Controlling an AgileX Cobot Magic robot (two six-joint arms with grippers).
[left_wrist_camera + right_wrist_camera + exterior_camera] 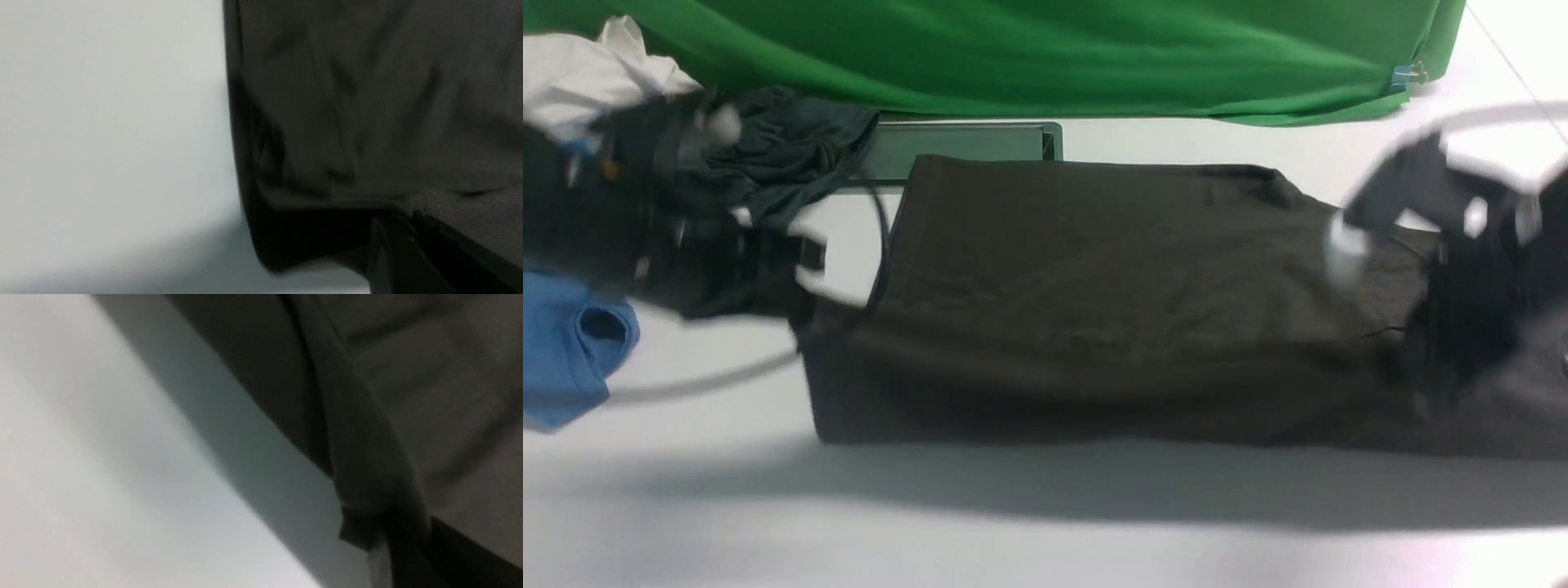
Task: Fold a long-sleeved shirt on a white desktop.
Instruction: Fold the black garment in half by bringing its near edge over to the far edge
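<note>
Both grippers are clamped tight: the left gripper (805,322) pinches the long-sleeved shirt (1111,302) at its 9 o'clock edge, the right gripper (1429,367) partway along the near edge, dark cloth stretched between them, near edge raised off the white desktop (1013,523).

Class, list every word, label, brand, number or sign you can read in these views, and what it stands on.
None can be read.
The long-sleeved shirt shows only plain dark fabric in every view.
The blue garment, the green backdrop and the white desktop carry no visible text either.
</note>
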